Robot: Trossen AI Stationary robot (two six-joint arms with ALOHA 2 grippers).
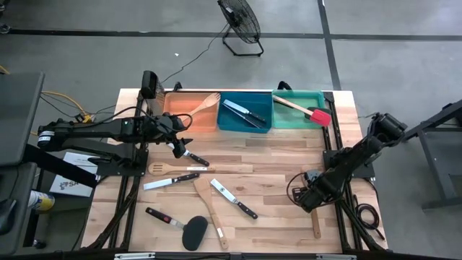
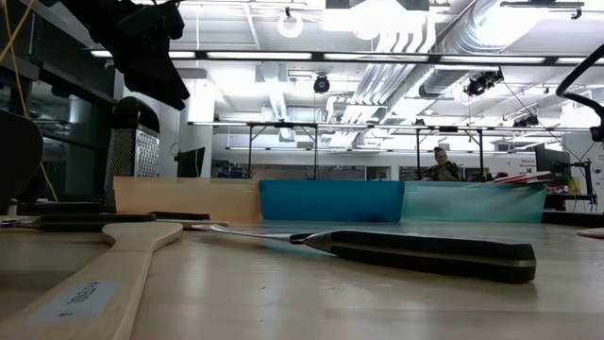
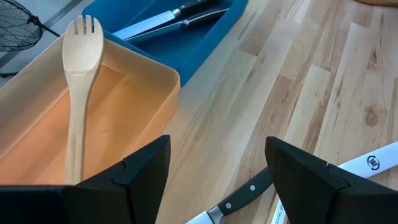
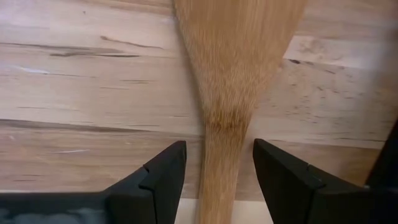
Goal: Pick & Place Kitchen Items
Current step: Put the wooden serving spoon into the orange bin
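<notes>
Wooden, pale and flat, a spatula (image 4: 239,68) lay on the desk (image 1: 289,155) near its right edge, its neck running between the right gripper's (image 4: 217,171) jaws; those jaws stood a little apart on either side of the neck, and I could not tell whether they touched it; the grip, as I judge, was just being taken, not yet made; next would be to close on the neck and lift it clear before carrying it to a bin.

Other utensils lay about the middle and near side of the desk: a wooden spoon (image 1: 173,169), two knives (image 1: 170,180), a second spatula (image 1: 211,206), a black turner (image 1: 194,232); one knife (image 1: 192,156) lay just below the left gripper (image 1: 177,148).

Three bins stood along the far edge; the orange one (image 1: 189,115) held a wooden fork (image 3: 78,87), the blue one (image 1: 245,114) two knives, the green one (image 1: 297,110) a red-headed turner (image 1: 307,110) that overhung its rim.

Left gripper hung above the desk beside the orange bin with jaws wide and nothing in them, the knife's black handle showing below; it seemed poised either to drop onto that knife or to wait; taking it would need a descent and a square approach across the handle.
</notes>
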